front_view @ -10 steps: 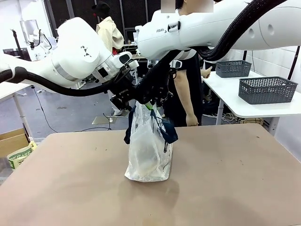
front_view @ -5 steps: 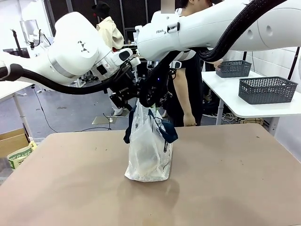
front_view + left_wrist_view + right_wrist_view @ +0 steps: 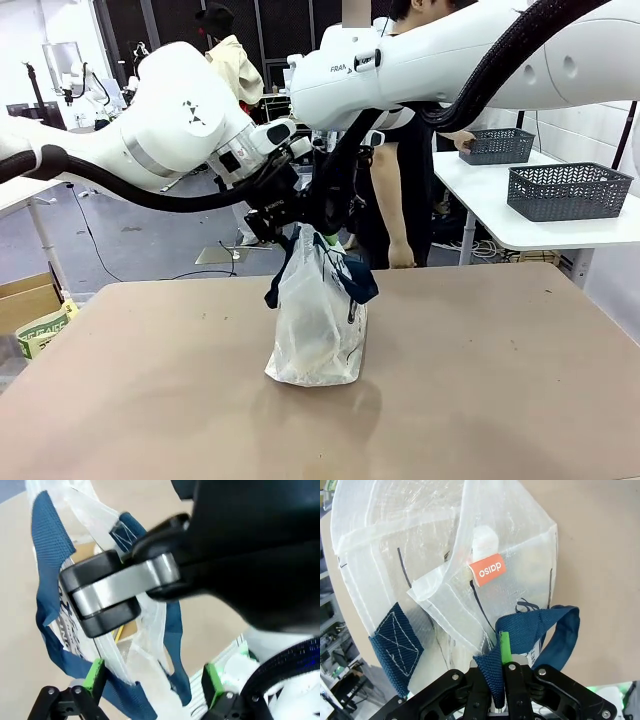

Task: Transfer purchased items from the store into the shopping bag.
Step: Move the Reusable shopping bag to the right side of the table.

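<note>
Crowding the mouth of the translucent whitish plastic tote with navy strap handles: right black gripper pinching a strap, left black gripper standing spread just beside it. Lying bare all around the tote: tan tabletop. Standing beyond the tote, at the far edge: a person.

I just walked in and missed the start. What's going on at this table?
Two robot arms are working on a shopping bag that stands upright on the table. The right gripper is shut on one navy handle, holding the bag up. The left gripper hangs open over the bag's mouth. A person stands beyond, reaching toward the grey baskets on a side table.
</note>
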You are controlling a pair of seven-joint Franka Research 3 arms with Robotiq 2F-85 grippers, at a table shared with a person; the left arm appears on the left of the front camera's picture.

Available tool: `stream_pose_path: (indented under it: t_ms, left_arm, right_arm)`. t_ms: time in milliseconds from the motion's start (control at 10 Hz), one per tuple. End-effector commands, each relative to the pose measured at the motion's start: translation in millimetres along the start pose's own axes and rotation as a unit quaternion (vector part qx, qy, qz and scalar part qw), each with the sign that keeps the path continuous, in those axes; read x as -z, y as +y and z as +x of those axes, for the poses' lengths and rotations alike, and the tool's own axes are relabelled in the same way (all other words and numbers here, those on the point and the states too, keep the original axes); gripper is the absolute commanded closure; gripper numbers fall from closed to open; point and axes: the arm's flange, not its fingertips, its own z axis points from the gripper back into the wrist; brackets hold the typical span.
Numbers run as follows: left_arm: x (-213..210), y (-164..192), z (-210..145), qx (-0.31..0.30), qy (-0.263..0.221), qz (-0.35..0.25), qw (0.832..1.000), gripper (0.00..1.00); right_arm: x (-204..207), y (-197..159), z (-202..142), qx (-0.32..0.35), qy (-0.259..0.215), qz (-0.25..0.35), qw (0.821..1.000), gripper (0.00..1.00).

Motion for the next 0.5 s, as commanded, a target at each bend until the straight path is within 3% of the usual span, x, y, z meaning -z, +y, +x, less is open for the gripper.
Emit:
stream_pose_path:
  t_ms: [0,300,400]
  left_arm:
    - [2.8,-11.0,2.8,0.018,0.008,0.031,0.999,0.0]
    - [6.6,-9.1,3.4,0.008,0.01,0.057,0.998,0.0]
    - [6.8,-9.6,3.9,0.01,0.015,0.06,0.998,0.2]
  right_arm:
    - [3.2,1.5,2.3,0.005,0.012,0.016,1.0,1.0]
    - [3.8,1.3,2.1,0.001,0.015,0.017,1.0,1.0]
    - [3.7,1.1,2.4,0.001,0.015,0.017,1.0,1.0]
